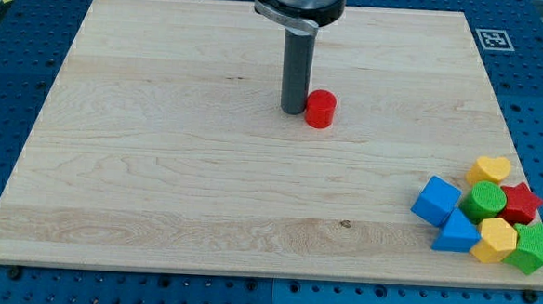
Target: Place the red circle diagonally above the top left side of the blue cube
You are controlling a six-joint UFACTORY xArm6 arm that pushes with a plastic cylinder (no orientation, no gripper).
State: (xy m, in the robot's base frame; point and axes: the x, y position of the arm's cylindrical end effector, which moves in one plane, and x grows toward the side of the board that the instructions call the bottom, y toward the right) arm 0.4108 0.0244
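Note:
The red circle (320,109), a short red cylinder, stands on the wooden board (159,165) a little above the middle. My tip (294,110) rests on the board just to the left of it, touching or nearly touching its left side. The blue cube (436,200) sits far off at the view's lower right, at the left end of a cluster of blocks. The red circle lies up and to the left of the blue cube, with a wide gap between them.
Clustered at the lower right beside the blue cube are a blue triangular block (457,233), a green cylinder (485,200), a yellow heart (489,170), a red star (521,201), a yellow hexagon (497,240) and a green star (533,248). A marker tag (492,39) sits beyond the board's top right corner.

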